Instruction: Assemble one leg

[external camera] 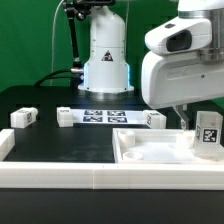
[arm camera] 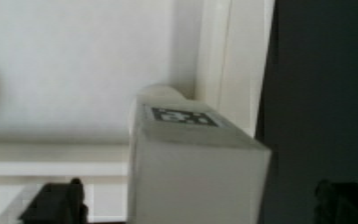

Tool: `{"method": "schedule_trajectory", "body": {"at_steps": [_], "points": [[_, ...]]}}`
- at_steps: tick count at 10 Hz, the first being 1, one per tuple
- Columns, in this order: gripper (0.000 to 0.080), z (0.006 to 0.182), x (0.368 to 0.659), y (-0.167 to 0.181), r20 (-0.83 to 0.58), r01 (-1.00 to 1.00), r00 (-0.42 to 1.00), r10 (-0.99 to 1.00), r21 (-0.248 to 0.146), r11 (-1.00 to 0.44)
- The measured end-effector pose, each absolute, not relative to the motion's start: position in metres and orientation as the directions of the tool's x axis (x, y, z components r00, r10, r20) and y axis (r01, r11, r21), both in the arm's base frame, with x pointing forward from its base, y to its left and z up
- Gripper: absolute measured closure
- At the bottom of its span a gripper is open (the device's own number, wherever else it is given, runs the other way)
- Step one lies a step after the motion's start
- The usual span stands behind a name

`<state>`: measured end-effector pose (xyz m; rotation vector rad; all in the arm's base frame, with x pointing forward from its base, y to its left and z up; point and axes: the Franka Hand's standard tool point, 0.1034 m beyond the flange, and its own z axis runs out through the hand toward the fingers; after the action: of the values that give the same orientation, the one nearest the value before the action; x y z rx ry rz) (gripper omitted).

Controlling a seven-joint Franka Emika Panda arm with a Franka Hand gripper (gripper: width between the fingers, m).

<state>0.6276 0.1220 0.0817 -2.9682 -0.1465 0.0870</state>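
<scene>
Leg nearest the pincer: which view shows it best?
Wrist view: the leg fills the frame, tag visible, standing inside the open pincer. The exterior view shows the same leg small, upright near that view's right edge.

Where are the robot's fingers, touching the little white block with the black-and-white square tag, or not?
Apart. In the wrist view the open gripper has its dark fingertips either side of the small white stubby leg, a plain gap on each side.
</scene>
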Motion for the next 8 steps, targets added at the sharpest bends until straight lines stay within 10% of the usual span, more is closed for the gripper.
{"method": "schedule_trajectory", "body": {"at_steps": [3,5,8], "points": [[0.0243,0.0813,0.6271,0.122,-0.051,0.092,0.993,0.102,-0.17,-0.981],[0.0496,0.0811,0.6279,0.1182,-0.05,0.089,0.994,0.098,-0.166,-0.982],[0.0497,0.0812,0.6282,0.117,-0.054,0.06,0.996,0.07,-0.165,-0.984]]}}
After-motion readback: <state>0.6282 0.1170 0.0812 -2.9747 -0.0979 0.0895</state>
